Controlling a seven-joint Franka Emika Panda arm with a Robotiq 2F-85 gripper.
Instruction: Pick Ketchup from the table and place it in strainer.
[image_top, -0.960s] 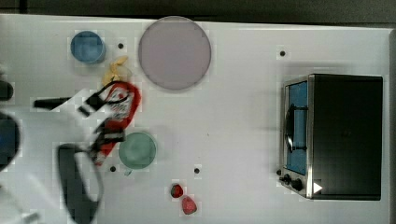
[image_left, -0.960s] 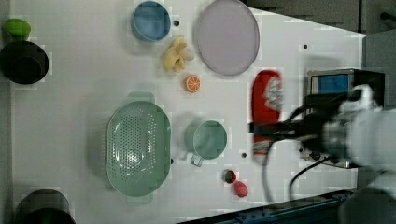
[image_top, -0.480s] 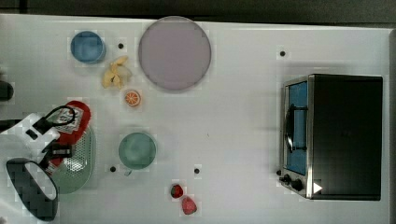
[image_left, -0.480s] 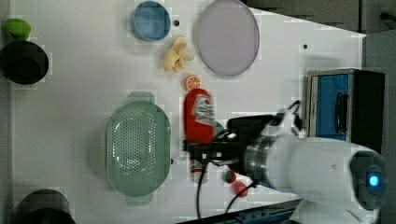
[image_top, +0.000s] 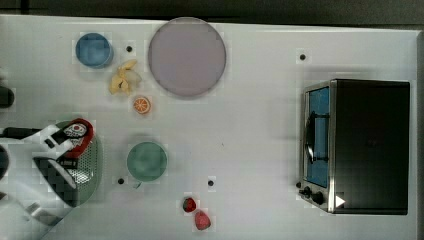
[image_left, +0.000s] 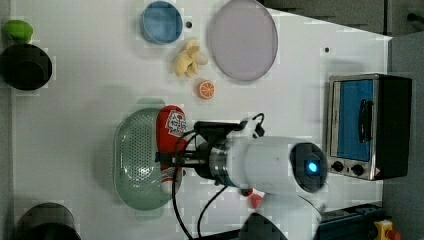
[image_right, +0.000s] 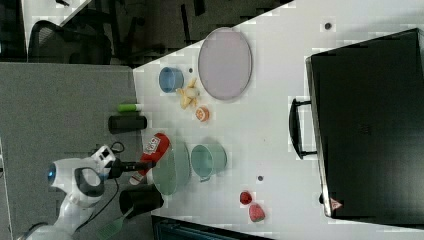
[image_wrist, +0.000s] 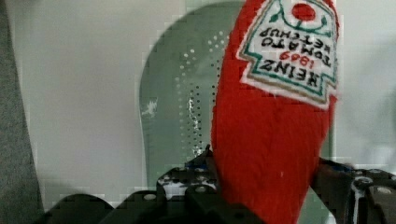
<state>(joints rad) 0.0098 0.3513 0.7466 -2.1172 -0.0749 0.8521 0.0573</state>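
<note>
So the tool (image_left: 172, 159) is clamped on the ketchup (image_left: 170, 131) near its cap end, with the bottle hanging over the strainer (image_left: 135, 160), toward its right rim as the left view shows it. The wrist view backs that up: the ketchup's red body sits between the fingers, with the strainer's dotted bottom behind it.

What could go wrong, my guess: the bottle is long and lined up over the rim side rather than the middle. Let go here and it could land on the edge, tip, and roll out onto the worktop (image_top: 260, 150). It also looks like a soft bottle, so it might bounce or shift the light strainer.

Going left to right in the top view: the strainer and arm at the far left, a blue cup (image_top: 93, 49), a banana piece (image_top: 123, 80), an orange slice (image_top: 142, 105) and a teal bowl (image_top: 146, 161) next, then the big grey plate (image_top: 186, 56), two strawberries (image_top: 196, 212), and a toaster oven (image_top: 357, 145) at the far right. The worktop is plain white and smooth. The right view shows dark floor and a chair beyond it.
</note>
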